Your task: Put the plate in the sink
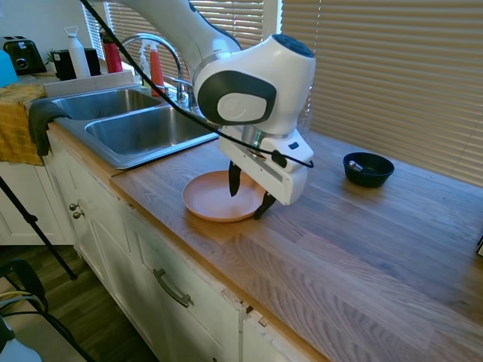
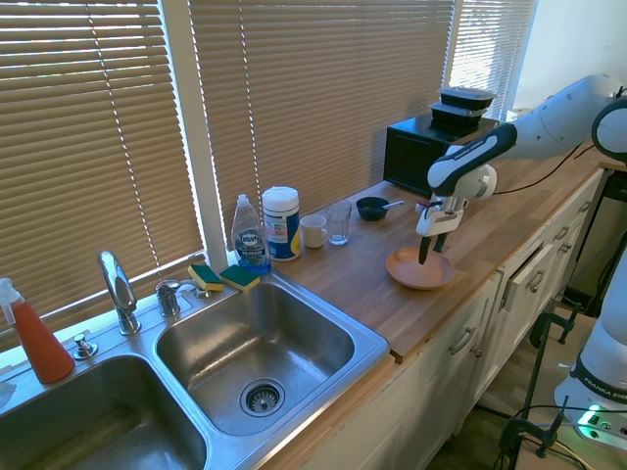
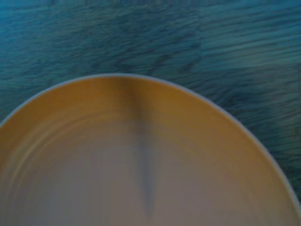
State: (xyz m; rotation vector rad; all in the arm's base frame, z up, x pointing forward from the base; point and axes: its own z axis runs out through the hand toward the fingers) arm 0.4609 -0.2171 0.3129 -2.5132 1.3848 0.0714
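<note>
The plate (image 1: 219, 197) sits flat on the wood counter (image 1: 362, 249), just to the right of the sink (image 1: 128, 128) in the first outside view. It is not in the sink yet.

The hand (image 1: 249, 197) is well above the plate's right edge. Its two fingers are spread apart. One finger is over the inside of the plate and the other is outside the rim, so the rim sits below them. They do not seem to squeeze it yet, and the hand holds nothing.

The plate looks hard and stiff, and not very heavy. I think it could crack if it dropped into the metal sink. Its top looks dull, not shiny, so it may not slip much. The low rim is the best spot to pinch.

By the faucet (image 2: 120, 289) stands a blue soap bottle (image 2: 251, 235). Its label is too small to read. Next to it is a white tub (image 2: 281, 222), and that writing is too small too. A small dark bowl (image 1: 368, 168) sits farther along the counter.
</note>
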